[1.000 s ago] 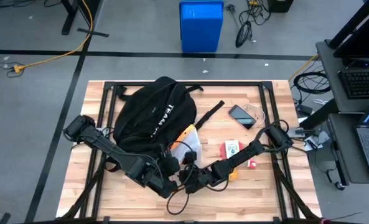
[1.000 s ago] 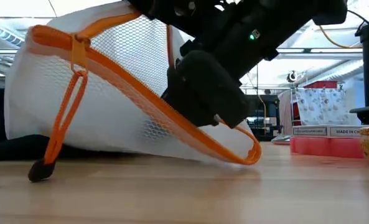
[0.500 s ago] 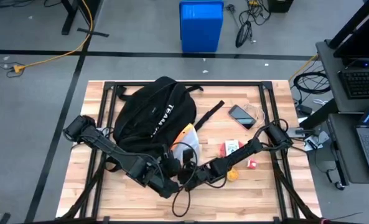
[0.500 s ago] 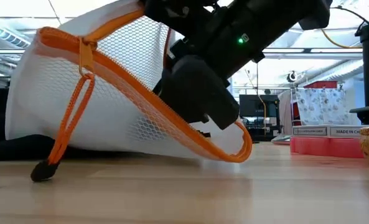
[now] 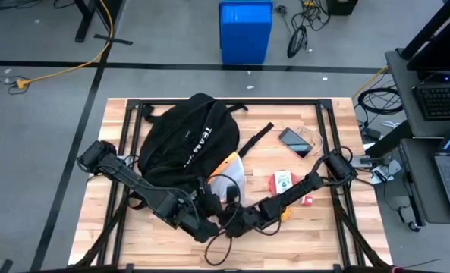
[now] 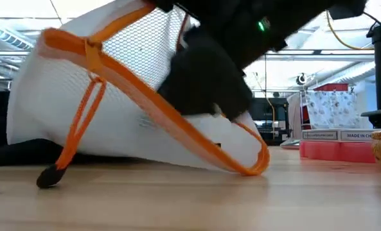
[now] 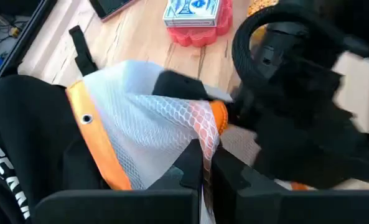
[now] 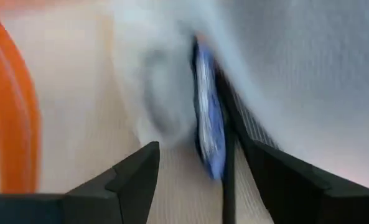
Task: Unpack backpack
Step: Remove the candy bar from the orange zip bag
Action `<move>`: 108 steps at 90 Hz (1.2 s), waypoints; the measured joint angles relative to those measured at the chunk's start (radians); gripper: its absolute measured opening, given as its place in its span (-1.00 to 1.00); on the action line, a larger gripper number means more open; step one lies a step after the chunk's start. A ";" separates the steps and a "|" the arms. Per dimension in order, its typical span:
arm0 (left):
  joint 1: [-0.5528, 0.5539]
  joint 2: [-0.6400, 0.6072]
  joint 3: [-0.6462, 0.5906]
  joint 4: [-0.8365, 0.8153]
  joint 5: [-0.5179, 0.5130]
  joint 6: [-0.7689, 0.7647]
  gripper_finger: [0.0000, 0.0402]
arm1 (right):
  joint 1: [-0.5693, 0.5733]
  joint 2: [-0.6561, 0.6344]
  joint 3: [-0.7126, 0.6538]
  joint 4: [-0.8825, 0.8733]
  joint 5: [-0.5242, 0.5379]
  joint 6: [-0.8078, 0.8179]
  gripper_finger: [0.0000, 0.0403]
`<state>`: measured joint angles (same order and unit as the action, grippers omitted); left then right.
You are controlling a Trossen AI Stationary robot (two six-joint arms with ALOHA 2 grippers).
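Observation:
The black backpack point(image 5: 185, 140) lies on the table's far left half, lettering up. Against its near right side rests a white mesh pouch with orange zip trim point(image 5: 229, 171) point(image 6: 113, 109) point(image 7: 134, 130), its bottom on the wood. My left gripper point(image 7: 208, 171) point(image 5: 206, 206) is shut on the pouch's mesh. My right gripper point(image 8: 203, 177) point(image 5: 232, 220) is open at the pouch's mouth, its fingers apart on either side of a flat blue thing point(image 8: 208, 124) inside the mesh. Whether those fingers touch it, I cannot tell. My left gripper pinches a gathered fold of the pouch's white mesh point(image 7: 200, 146), near the orange rim, between its two fingers. The fingers come at it level from the table's near left. The pouch's mouth is held up off the table while its bottom rests on the wood.
A phone point(image 5: 294, 142), a card box in a red tray point(image 5: 283, 182) point(image 6: 335, 146), a small red piece point(image 5: 306, 200) and an orange thing point(image 5: 284, 214) lie on the right half. A black strap point(image 5: 256, 139) and a cable loop point(image 5: 223, 244) lie near the arms.
My right gripper has pushed farther into the pouch's mouth, toward the near edge. The orange rim and its pull cord have shifted slightly to the right in the low view. My left gripper has kept its hold.

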<state>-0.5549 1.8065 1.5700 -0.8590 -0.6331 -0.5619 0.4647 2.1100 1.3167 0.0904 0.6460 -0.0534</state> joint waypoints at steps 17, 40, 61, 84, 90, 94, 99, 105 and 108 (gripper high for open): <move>0.002 0.000 0.000 0.024 -0.001 0.027 -1.00 | -0.026 0.010 0.000 0.058 -0.042 -0.064 0.17; 0.002 0.000 0.000 0.020 0.000 0.029 -1.00 | -0.037 0.033 0.001 0.033 -0.069 -0.068 0.17; -0.006 0.000 -0.002 0.016 0.000 0.030 -1.00 | -0.051 0.079 0.002 0.032 -0.043 -0.083 0.17; 0.002 0.000 -0.001 0.029 0.003 0.052 -1.00 | -0.064 0.098 0.000 0.107 -0.050 -0.081 0.17; 0.002 0.000 -0.001 0.030 0.003 0.052 -1.00 | -0.066 0.098 0.000 0.110 -0.053 -0.075 0.14; 0.002 0.000 -0.001 0.033 0.003 0.052 -1.00 | -0.067 0.098 0.000 0.110 -0.070 -0.073 0.11; 0.002 0.000 -0.001 0.034 0.003 0.052 -1.00 | -0.067 0.098 0.000 0.105 -0.077 -0.067 0.04; 0.002 0.000 -0.001 0.034 0.003 0.052 -1.00 | -0.069 0.098 0.000 0.089 -0.078 -0.062 -0.08; 0.002 0.000 -0.001 0.033 0.003 0.052 -1.00 | -0.070 0.098 0.000 0.086 -0.078 -0.062 -0.15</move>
<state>-0.5529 1.8069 1.5688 -0.8255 -0.6304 -0.5096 0.3950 2.2078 1.3170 0.1760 0.5678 -0.1158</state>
